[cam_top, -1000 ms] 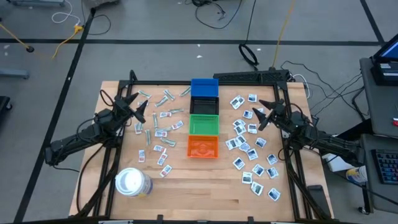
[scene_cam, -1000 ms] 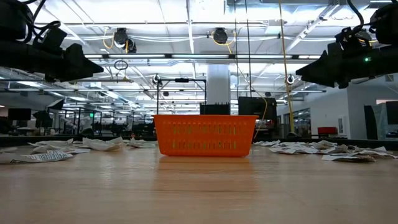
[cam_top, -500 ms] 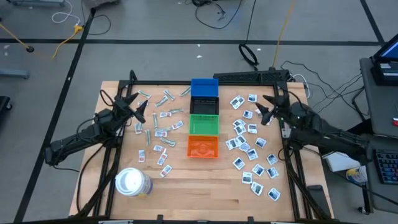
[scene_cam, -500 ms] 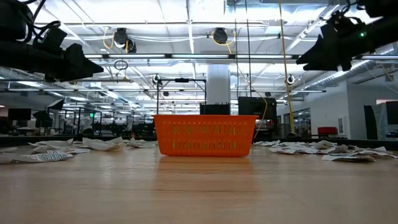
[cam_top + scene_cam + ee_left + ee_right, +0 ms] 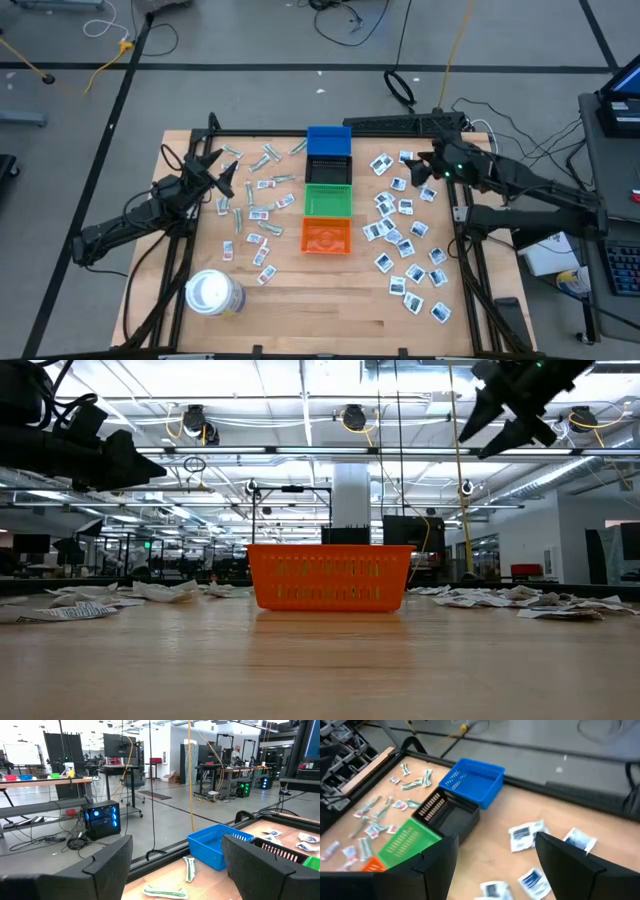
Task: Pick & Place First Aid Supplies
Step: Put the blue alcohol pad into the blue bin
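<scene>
The right gripper (image 5: 420,172) is held high above the far right part of the table, its two dark fingers (image 5: 437,865) parted with nothing between them, as its wrist view shows. Directly beneath and just ahead of it lie the nearest white square packets with dark-blue print (image 5: 524,835), scattered flat on the pale wooden table top (image 5: 330,300) to the right of a row of four small plastic bins. A downward reach is judged to be what the coming move calls for, since the packets lie below the gripper and slightly toward the bins; being roughly square, they offer no clear long axis to align with. The right arm is plainly the nearer one for this cluster (image 5: 405,245), which spreads down the table's right side. The blue mesh bin (image 5: 328,141) stands farthest back, the black and green bins (image 5: 327,199) in the middle, and the orange bin (image 5: 326,236) nearest the front. The left gripper (image 5: 222,178) hangs above the left side, likewise parted and empty, over the slim pale green-grey wrappers (image 5: 189,868) and small white strips with reddish marks (image 5: 260,213) strewn there. A large white round tub (image 5: 213,292) stands at the front left.
</scene>
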You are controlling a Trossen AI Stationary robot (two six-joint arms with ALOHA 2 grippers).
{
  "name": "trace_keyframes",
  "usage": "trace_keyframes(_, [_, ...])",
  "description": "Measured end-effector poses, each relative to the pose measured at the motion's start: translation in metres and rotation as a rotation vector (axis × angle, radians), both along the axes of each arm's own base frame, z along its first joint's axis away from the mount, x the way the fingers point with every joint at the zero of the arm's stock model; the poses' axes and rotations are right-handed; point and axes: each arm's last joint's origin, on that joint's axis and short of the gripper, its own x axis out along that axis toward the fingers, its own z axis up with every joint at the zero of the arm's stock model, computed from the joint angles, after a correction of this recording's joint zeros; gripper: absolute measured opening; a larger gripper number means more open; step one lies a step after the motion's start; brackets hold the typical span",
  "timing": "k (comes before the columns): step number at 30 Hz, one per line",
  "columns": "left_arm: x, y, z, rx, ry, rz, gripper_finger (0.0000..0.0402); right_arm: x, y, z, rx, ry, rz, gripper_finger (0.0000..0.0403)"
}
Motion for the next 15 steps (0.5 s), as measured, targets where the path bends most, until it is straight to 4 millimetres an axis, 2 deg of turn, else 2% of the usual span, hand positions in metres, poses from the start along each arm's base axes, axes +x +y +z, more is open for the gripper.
trace_keyframes(8, [0.000, 0.000, 0.000, 0.000, 0.000, 0.000, 0.0305, 0.033, 0.004, 0.039, 0.192, -0.013, -0.066, 0.0263])
trace_keyframes(15, [0.000, 0.000, 0.000, 0.000, 0.000, 0.000, 0.0305, 0.056, 0.015, 0.059, 0.336, 0.013, -0.122, 0.0263])
